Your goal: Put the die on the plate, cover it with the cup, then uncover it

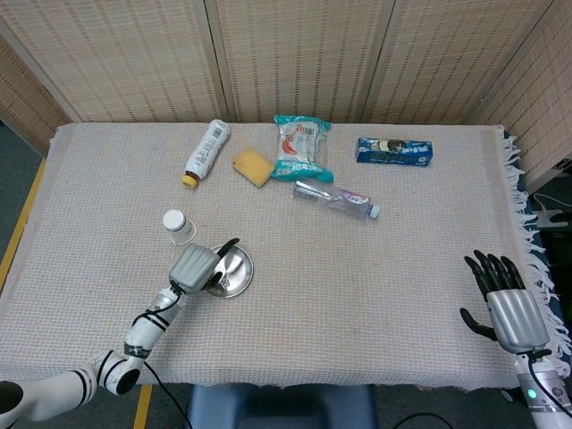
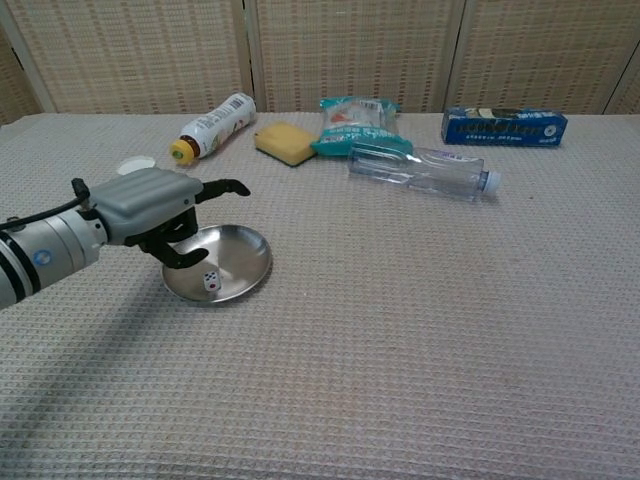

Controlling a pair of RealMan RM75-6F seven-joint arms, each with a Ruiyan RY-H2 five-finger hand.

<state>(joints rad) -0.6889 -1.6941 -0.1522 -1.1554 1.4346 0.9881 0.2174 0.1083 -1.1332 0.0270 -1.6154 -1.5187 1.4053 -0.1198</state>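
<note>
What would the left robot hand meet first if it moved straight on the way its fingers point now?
Probably nothing near. The left robot hand hovers over the plate, fingers pointing toward the table's right side, above the die. That stretch of cloth looks free; the water bottle seems farther back, though depth is unclear.
</note>
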